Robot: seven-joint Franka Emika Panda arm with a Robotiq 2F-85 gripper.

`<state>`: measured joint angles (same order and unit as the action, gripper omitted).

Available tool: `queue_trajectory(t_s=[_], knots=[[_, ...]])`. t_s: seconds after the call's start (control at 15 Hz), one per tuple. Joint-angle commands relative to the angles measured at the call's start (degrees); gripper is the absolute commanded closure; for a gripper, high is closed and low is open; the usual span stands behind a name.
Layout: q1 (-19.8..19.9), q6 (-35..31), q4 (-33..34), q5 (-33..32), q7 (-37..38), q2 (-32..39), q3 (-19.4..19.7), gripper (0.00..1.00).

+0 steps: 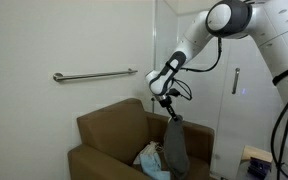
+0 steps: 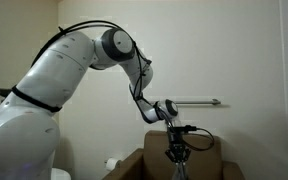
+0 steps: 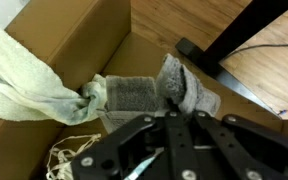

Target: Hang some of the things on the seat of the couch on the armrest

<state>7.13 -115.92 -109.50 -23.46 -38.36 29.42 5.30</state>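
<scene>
My gripper (image 1: 170, 110) is shut on the top of a grey-blue cloth (image 1: 174, 147), which hangs straight down over the seat, close to the inner side of the far armrest (image 1: 198, 135) of the brown couch (image 1: 112, 124). In the wrist view the shut gripper (image 3: 181, 113) pinches the grey cloth (image 3: 189, 92). A long pale white-green towel (image 3: 24, 78) lies to its left on the couch (image 3: 69, 35). White and light blue pieces (image 1: 148, 157) are piled on the seat. In an exterior view the gripper (image 2: 178, 148) hangs in front of the couch back (image 2: 149, 160).
A steel wall bar (image 1: 94, 75) runs above the couch; it shows in both exterior views (image 2: 191, 102). A black stand leg (image 3: 227, 42) rests on the wood floor (image 3: 269, 60) beside the couch. A glass door (image 1: 234, 85) stands behind the arm.
</scene>
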Motion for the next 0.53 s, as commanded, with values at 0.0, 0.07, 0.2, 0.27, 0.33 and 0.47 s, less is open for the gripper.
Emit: queue_trajectory(t_s=[0.0,0.07,0.2,0.27,0.33,0.47], knots=[[3.8,-2.3,0.5,5.1,-1.2,-2.6,-1.1,0.97],[4.5,-3.8,-0.7,6.0,-1.8,-4.0,-1.1,0.97],[5.8,-7.4,-3.4,7.0,-3.0,-6.8,-0.9,0.97],[6.3,-8.6,-4.2,7.4,-3.6,-7.8,-0.8,0.97],[6.5,-8.7,-4.4,7.5,-3.9,-8.4,-0.6,0.97],[6.3,-6.2,-3.8,6.5,-4.7,-8.1,-0.3,0.98]])
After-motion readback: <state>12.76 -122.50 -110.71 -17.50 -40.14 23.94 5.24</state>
